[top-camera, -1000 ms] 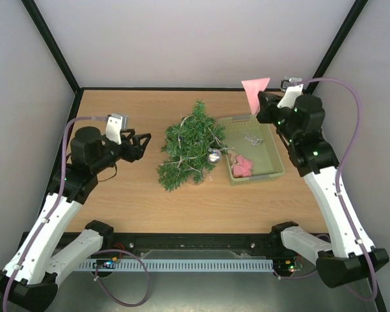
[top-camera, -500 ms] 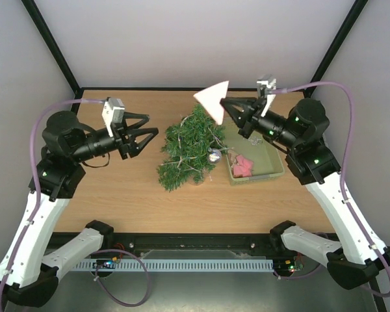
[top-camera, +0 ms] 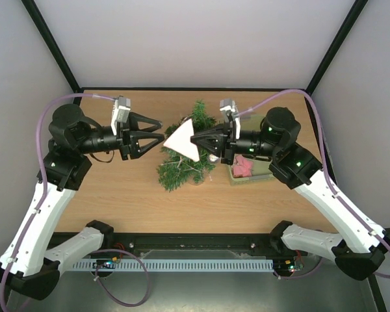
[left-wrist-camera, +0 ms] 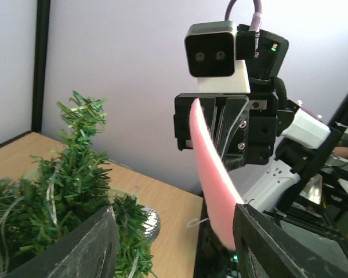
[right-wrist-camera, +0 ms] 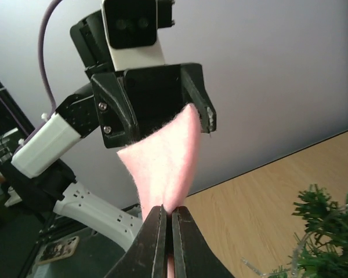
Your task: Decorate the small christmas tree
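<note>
The small christmas tree (top-camera: 185, 156) lies on the wooden table with a silver ball (top-camera: 213, 156) in its branches. My right gripper (top-camera: 196, 140) is shut on a pale pink felt triangle (top-camera: 181, 139) and holds it in the air above the tree. My left gripper (top-camera: 160, 132) is open and faces it, fingertips right at the felt's left edge. In the left wrist view the felt (left-wrist-camera: 211, 174) hangs between my open fingers (left-wrist-camera: 81, 246), towards the right one. In the right wrist view my shut gripper (right-wrist-camera: 169, 209) pinches the felt (right-wrist-camera: 165, 153).
A pale green basket (top-camera: 268, 170) stands right of the tree, mostly under my right arm, with pink pieces (top-camera: 242, 167) in it. Black frame posts and grey walls close in the table at the back and sides.
My right gripper has carried the pink felt from above the basket's far corner leftwards to over the tree. My left gripper has risen and moved right to meet it.
</note>
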You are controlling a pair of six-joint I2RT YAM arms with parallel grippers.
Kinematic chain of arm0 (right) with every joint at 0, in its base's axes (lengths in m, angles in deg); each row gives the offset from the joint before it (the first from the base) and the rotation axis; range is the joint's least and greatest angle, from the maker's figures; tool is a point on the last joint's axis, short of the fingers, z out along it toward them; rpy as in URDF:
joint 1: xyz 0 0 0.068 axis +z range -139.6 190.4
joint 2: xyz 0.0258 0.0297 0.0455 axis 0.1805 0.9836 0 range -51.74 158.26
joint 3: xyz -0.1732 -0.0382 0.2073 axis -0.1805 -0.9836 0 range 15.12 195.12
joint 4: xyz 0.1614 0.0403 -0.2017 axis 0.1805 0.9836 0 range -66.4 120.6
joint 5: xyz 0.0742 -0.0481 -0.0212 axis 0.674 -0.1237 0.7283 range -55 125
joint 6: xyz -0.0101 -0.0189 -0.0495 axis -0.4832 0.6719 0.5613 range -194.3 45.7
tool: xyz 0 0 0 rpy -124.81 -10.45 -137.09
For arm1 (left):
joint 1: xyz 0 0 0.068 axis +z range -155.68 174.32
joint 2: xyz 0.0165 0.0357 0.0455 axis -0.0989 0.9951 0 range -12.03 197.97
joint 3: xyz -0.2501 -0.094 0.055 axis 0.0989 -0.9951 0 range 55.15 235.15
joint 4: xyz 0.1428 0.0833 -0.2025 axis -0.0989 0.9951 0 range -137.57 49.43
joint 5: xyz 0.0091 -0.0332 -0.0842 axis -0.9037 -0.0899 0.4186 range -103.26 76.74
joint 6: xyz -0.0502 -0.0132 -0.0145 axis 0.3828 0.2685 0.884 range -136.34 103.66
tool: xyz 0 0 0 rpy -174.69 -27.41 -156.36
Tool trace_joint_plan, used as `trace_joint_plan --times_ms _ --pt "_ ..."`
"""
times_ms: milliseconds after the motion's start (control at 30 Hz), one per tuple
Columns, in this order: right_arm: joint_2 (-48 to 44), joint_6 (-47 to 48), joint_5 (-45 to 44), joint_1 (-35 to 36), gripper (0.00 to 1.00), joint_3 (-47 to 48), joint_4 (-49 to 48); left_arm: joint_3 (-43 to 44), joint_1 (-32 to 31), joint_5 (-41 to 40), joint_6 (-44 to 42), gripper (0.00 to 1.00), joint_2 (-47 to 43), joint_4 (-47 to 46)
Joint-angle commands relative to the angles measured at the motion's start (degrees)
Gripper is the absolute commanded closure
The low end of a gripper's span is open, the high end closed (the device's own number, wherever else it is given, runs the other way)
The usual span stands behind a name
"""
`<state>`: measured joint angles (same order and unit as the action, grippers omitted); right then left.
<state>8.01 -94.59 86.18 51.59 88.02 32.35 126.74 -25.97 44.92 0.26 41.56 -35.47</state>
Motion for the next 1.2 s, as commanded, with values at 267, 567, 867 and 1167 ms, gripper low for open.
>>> trace_joint_plan --times_ms 267,567,867,1167 --pt "-8.9 35.1 -14.2 8.7 0.98 -11.3 -10.8 0.9 0.1 -9.3 19.8 0.41 -2.1 2.8" --pt "-8.7 75.0 -34.5 19.7 0.98 -14.0 -15.4 -4.8 0.1 -4.7 49.0 0.51 -2.4 -7.4" --pt "-5.7 98.4 -43.2 21.6 0.98 -13.8 -25.0 -4.3 0.2 -4.7 55.0 0.42 -5.0 -9.4" --pt "0.4 111.0 -44.8 23.1 0.98 -10.7 -29.2 -7.3 0.2 -3.1 60.9 0.38 -5.5 -14.3"
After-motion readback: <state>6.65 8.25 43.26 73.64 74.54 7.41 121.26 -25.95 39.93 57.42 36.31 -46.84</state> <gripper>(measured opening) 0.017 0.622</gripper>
